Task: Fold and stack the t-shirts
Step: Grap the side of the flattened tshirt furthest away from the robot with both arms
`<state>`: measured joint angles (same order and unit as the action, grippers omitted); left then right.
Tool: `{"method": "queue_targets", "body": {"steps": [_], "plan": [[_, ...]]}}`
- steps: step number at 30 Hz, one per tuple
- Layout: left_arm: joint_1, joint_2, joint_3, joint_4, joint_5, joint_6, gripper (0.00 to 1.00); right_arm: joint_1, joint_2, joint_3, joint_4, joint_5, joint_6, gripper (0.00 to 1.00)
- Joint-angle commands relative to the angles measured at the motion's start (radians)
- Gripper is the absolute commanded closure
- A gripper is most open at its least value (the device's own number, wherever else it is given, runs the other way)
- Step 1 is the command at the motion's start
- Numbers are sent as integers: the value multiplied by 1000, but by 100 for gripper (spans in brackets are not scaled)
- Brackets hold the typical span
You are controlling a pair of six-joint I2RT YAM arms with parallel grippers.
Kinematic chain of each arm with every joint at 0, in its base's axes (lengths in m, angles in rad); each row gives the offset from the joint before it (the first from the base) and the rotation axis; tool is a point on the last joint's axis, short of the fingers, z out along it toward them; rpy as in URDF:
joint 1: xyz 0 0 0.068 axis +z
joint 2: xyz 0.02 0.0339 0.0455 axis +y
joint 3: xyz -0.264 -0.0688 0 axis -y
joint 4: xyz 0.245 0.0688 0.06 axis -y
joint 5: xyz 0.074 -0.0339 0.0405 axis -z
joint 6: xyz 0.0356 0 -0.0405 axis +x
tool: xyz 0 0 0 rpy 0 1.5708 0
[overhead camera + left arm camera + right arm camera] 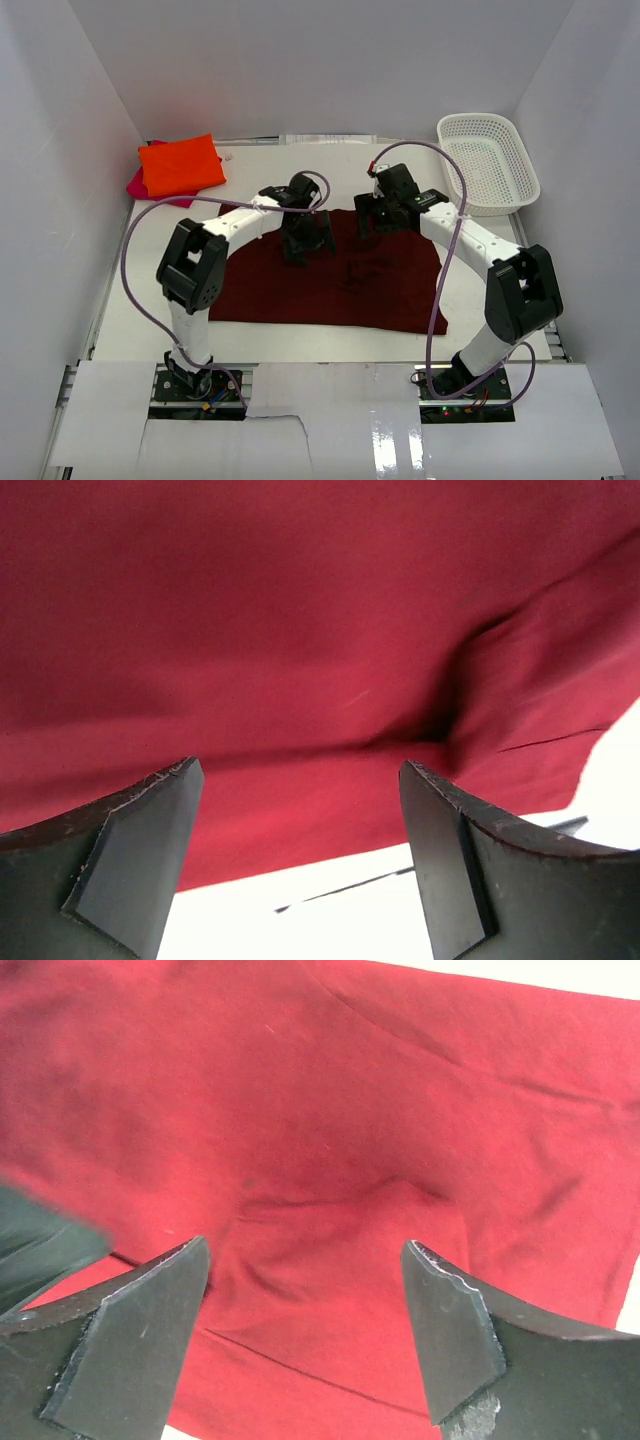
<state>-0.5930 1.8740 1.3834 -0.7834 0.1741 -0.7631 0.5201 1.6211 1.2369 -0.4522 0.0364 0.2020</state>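
Sitting at the far right corner of the white table (150, 305), a white plastic mesh basket (475, 118), round-cornered, lattice floor on show, well apart from the cloth. Spread flat mid-table, a dark maroon t-shirt (385, 290), soft and matte with shallow creases and a small raised pucker, directly beneath the left gripper (300, 780) and right gripper (305, 1255), both poised close over its far half, jaws wide apart, holding nothing. Folded at the far left corner, a bright orange t-shirt (180, 165) stacked on a magenta-pink t-shirt (135, 184), well apart from both grippers.
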Motion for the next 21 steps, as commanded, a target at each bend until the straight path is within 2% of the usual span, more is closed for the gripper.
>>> {"method": "queue_targets", "body": {"steps": [1, 4, 7, 15, 18, 21], "plan": [[-7, 91, 149, 52, 206, 83, 11, -2, -6, 41, -66, 79, 5, 18], [-7, 163, 245, 61, 304, 85, 12, -34, -9, 27, -72, 45, 14, 20], [-7, 163, 252, 102, 360, 56, 11, -115, -20, -2, -65, -42, 27, 25], [15, 79, 13, 403, 550, -88, 11, -302, -26, -123, 33, -381, 82, 32], [15, 76, -24, 421, 559, -96, 12, -351, 5, -137, 58, -449, 91, 35], [15, 80, -40, 434, 561, -97, 12, -373, 57, -134, 78, -487, 94, 43]]}}
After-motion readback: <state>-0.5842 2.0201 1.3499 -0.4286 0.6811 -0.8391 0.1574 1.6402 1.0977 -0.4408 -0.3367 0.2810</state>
